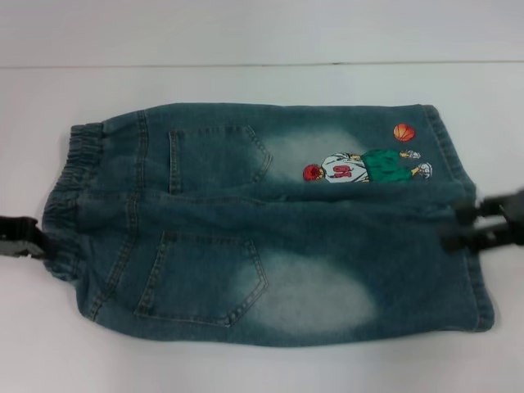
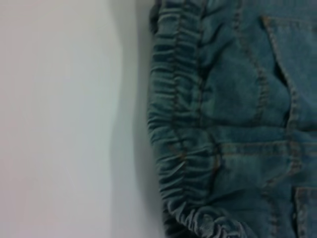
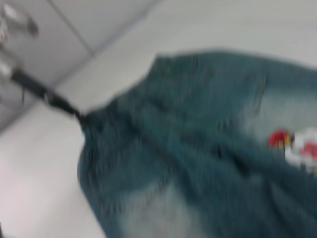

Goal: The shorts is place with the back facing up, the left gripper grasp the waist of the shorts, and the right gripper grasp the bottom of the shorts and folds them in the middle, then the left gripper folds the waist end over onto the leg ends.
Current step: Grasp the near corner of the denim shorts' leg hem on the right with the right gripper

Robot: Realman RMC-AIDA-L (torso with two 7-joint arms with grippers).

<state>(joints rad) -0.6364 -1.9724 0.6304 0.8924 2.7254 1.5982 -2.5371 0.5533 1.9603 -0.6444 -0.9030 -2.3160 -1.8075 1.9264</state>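
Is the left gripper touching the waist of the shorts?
Touching. In the head view the left gripper meets the edge of the waist with no table showing between them; the right wrist view also shows it reaching the shorts' edge.

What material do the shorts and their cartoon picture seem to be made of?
The shorts look like washed blue denim: visible seams, faded pale patches, matte finish. The basketball-player cartoon appears embroidered in coloured thread, though it could be a print; the stitching is not clear.

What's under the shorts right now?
The shorts lie back-up on the white table, which shows all around them. Left pincer is at the waist, right pincer at the hems. Anything beneath the denim is hidden.
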